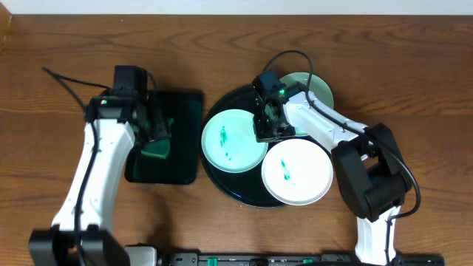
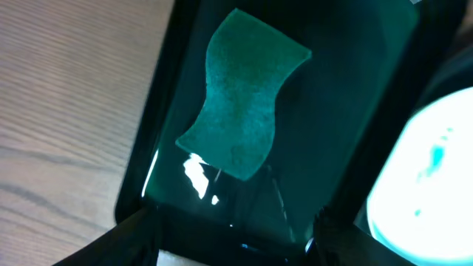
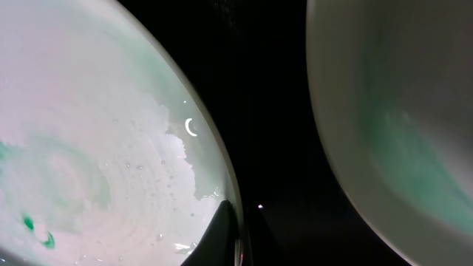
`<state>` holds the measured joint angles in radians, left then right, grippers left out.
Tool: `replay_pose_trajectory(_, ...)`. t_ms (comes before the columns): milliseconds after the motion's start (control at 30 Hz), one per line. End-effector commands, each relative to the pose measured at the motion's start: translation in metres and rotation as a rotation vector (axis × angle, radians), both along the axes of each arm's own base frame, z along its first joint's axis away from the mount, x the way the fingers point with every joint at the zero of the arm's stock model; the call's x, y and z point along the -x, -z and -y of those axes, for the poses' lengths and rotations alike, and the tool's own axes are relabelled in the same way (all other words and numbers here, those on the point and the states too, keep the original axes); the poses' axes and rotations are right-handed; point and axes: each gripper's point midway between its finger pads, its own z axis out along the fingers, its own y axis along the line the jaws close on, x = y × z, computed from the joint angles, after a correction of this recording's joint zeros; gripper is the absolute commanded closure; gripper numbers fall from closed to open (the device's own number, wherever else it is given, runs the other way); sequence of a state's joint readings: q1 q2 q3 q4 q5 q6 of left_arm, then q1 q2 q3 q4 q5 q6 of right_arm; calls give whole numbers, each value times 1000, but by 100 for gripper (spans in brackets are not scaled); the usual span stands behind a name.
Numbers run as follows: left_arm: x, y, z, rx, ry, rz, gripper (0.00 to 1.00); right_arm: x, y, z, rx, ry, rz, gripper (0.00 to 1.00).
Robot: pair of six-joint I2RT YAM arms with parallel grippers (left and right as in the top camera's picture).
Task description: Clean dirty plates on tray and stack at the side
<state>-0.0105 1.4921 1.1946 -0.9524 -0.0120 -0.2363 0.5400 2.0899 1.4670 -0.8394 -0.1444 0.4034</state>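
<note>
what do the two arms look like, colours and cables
Both the left arm and right arm have white shells with black joints and black wrist heads. A thin black cable loops over the right arm's wrist, where a small green light glows.

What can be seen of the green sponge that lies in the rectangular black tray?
The sponge is a thin, dark green pad with a rough, fibrous-looking surface and wavy, curved-in long sides. It lies flat and unfolded on the glossy floor of the rectangular black tray and touches only that tray. It looks whole. The left end effector hangs over it, open, with its fingers clear of the sponge.
</note>
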Motion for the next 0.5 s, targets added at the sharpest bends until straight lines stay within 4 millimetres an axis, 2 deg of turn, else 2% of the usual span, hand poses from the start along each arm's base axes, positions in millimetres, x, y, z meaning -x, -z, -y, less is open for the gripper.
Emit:
replay_pose_trajectory(0,-3,25,-5,-26,-8,-74,35,-3,13,1,43,-4,10,99)
replay_pose_trajectory(267,-16,71,5,1,180,-164,38,-5,13,0,39,-4,17,99)
replay_pose_trajectory(467,-31,84,3,-10,199,-139,38,-5,13,0,39,-7,19,99)
